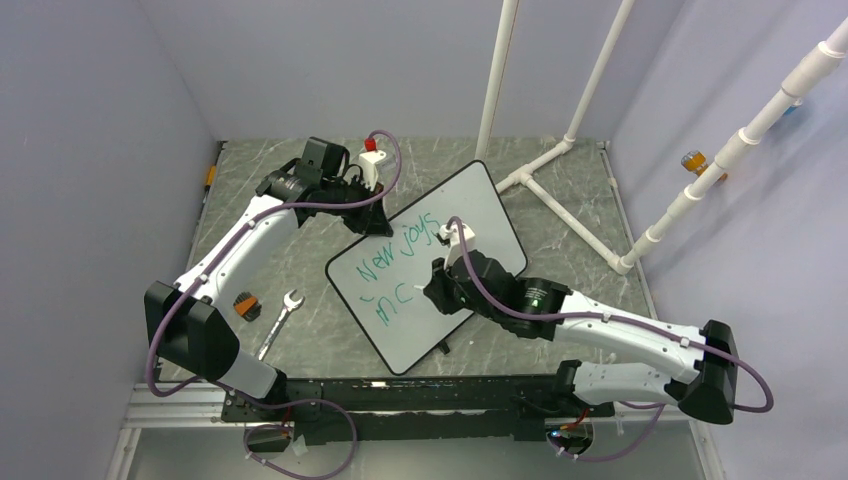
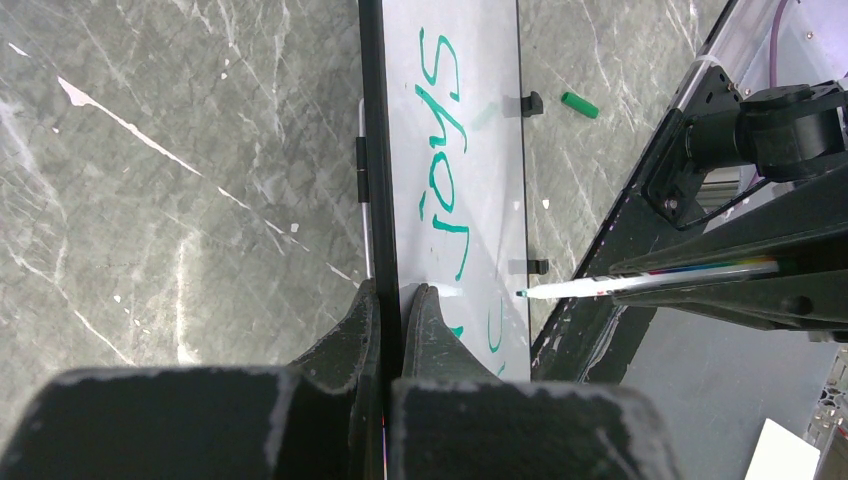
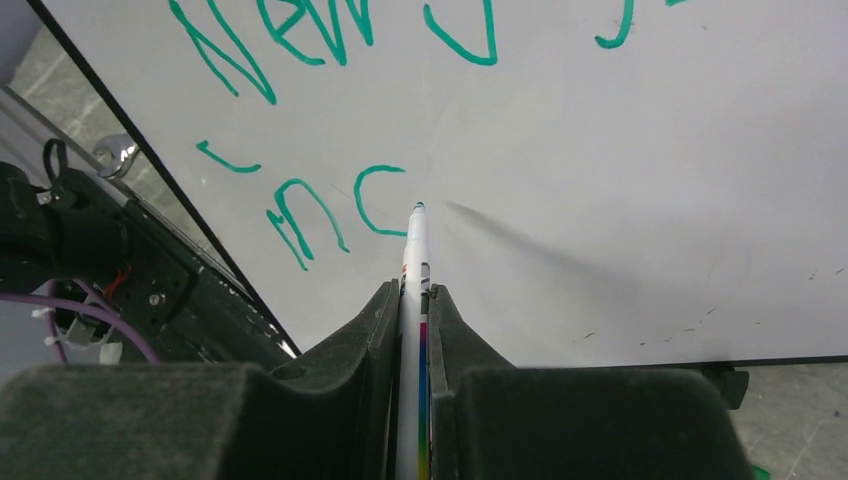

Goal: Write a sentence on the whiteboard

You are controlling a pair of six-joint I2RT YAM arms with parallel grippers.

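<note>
The whiteboard (image 1: 480,215) lies tilted on the table, its black rim raised at the far left. Its green lettering (image 1: 400,262) reads "New joys" on one line and "inc" below. My left gripper (image 1: 372,222) is shut on the board's rim (image 2: 378,150), one finger on each side (image 2: 392,290). My right gripper (image 1: 440,288) is shut on a white marker (image 3: 413,250) with a rainbow stripe. The marker's green tip sits just right of the "c" (image 3: 380,200), at or very close to the board (image 3: 620,150). The marker also shows in the left wrist view (image 2: 640,282).
A wrench (image 1: 280,320) and a small orange-black object (image 1: 245,304) lie left of the board. A green marker cap (image 2: 579,104) lies on the table beyond the board's two black clips (image 2: 533,102). A white pipe frame (image 1: 560,160) stands at the back right.
</note>
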